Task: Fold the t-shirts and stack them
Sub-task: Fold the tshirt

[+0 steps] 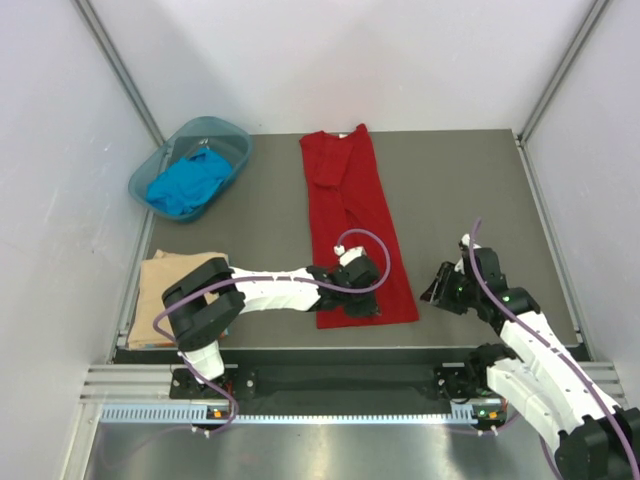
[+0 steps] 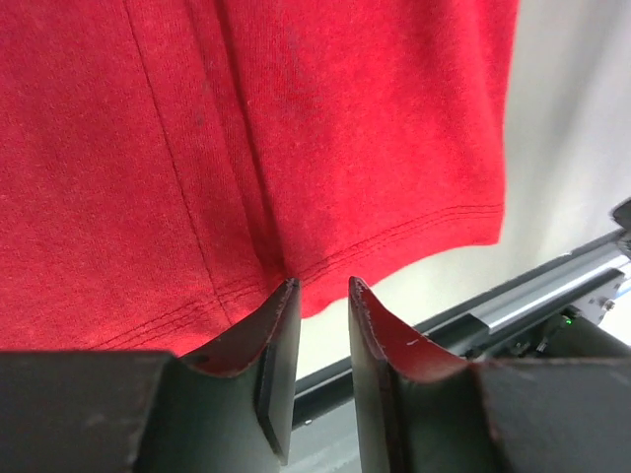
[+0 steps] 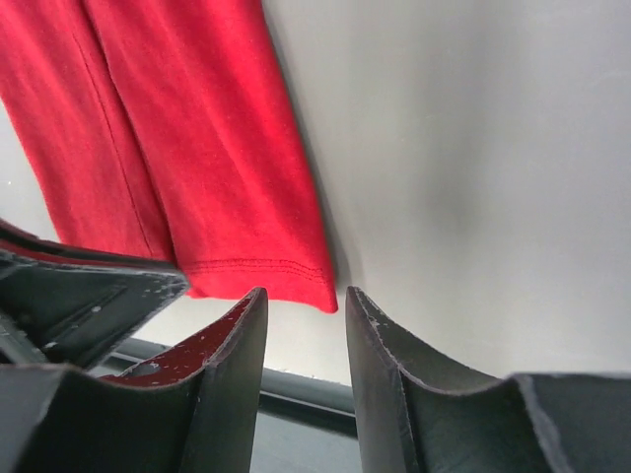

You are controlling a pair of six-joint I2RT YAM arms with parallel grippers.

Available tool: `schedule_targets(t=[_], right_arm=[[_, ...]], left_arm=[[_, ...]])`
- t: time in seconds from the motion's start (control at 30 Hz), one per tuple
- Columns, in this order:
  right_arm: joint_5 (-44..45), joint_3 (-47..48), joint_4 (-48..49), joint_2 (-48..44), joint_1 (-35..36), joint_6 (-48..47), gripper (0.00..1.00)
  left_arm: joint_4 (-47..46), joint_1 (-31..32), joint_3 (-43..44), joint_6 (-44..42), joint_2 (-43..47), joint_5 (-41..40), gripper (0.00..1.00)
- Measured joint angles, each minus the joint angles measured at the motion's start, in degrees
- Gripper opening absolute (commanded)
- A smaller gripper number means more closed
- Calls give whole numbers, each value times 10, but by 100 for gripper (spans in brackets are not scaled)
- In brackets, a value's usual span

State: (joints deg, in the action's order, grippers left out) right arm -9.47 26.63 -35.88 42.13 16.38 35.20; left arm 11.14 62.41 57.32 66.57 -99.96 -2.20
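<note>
Teal plastic forms the basin at ten o'clock on the table, and we see the blue t-shirt lying crumpled inside it. At about eight o'clock the tan t-shirt lies folded flat near the front edge, partly under the left arm. This arm reaches across to the middle, where the left gripper is over the near hem of the red t-shirt. The red shirt lies as a long narrow strip, folded lengthwise, with the collar at twelve o'clock and the hem toward six o'clock. In the left wrist view the fingers stand a little apart with nothing between them, and the stitched hem is just past their tips. We cannot tell if they touch the cloth. At four o'clock the right gripper is over the bare table, just beside the right corner of the red hem. Its jaws are also parted and hold nothing.
</note>
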Motion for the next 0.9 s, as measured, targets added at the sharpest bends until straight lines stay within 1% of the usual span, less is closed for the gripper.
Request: schedule_targets(t=[0.1,0.37,0.67,0.9], right_arm=[[1,1,-7,-2,0,0,38],[2,1,-10,-1,0,0,38],[2,1,-10,-1,0,0,39],[2,0,1,19,0,0,39]], left_arm=[[5,3,7,3,-10,-4,34],[15,4,28,13,-33,-10,33],[75,22,45,25,-34,-53,31],[85,36,45,40,-34,-73,30]])
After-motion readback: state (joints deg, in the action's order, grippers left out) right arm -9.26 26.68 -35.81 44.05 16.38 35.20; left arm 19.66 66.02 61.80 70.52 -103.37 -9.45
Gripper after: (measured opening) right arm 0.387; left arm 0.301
